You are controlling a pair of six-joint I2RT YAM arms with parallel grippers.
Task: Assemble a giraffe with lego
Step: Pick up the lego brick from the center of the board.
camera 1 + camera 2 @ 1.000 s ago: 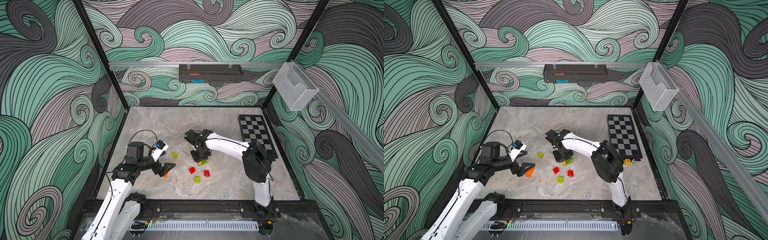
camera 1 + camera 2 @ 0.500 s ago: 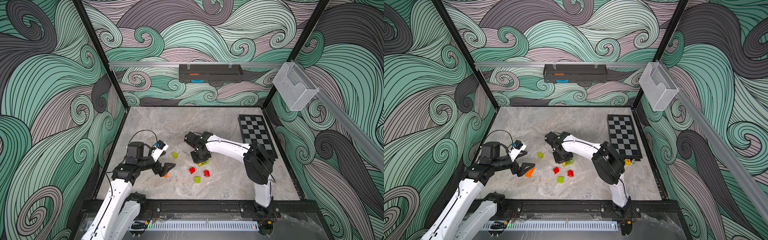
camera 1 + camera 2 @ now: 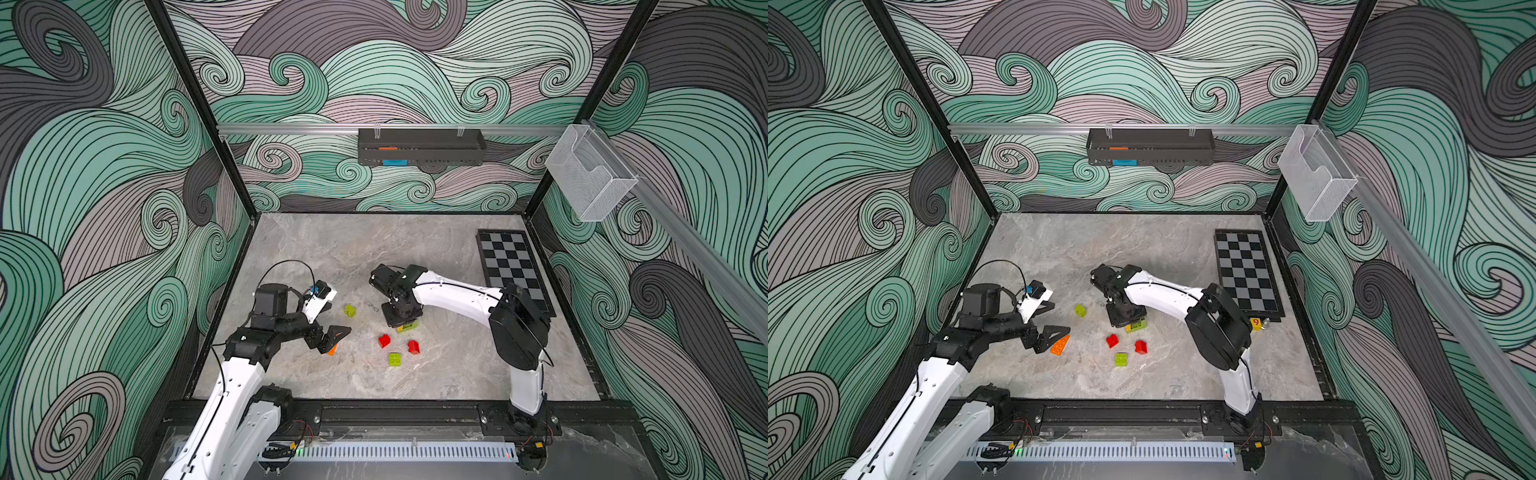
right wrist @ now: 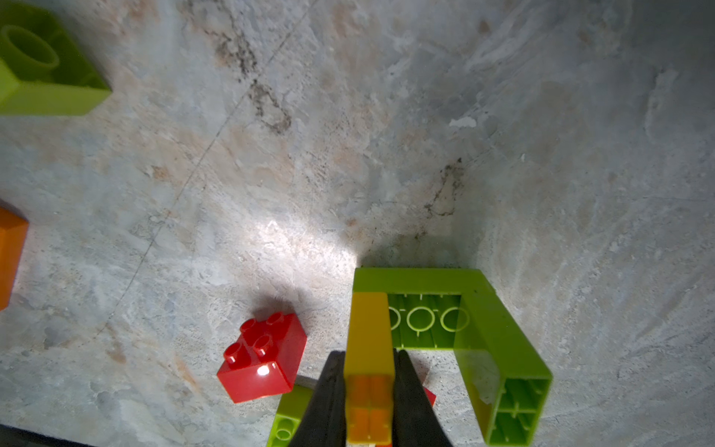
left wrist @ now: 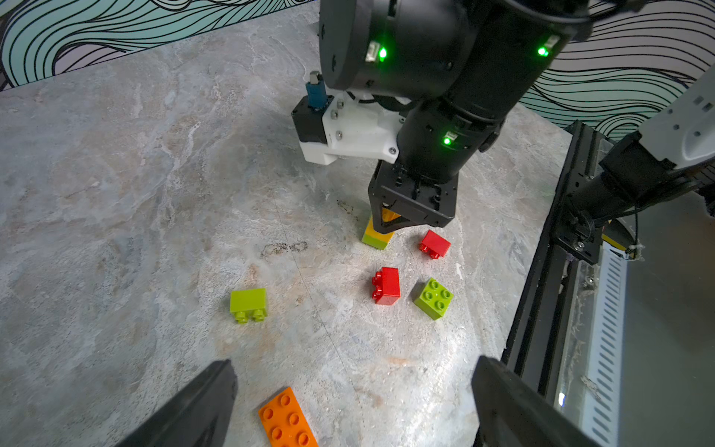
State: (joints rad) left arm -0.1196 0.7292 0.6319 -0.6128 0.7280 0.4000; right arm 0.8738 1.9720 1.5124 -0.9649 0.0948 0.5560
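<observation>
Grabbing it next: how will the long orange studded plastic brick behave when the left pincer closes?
The long orange studded plastic brick looks rigid, probably no flex. Lying flat, studs up, it seems unlikely to tip. On the smooth marbled tabletop it may slide.

We find the half-built giraffe (image 3: 406, 328) near the middle of the table (image 3: 374, 249). Just before it lie one small brick (image 3: 384, 340) and, to its right, a second small brick (image 3: 413, 347), with a square brick (image 3: 395, 359) nearer the front edge. A lone brick (image 3: 350, 310) lies left of the giraffe, the long brick (image 3: 1060, 345) farther left, the chequered board (image 3: 513, 266) along the right edge
</observation>
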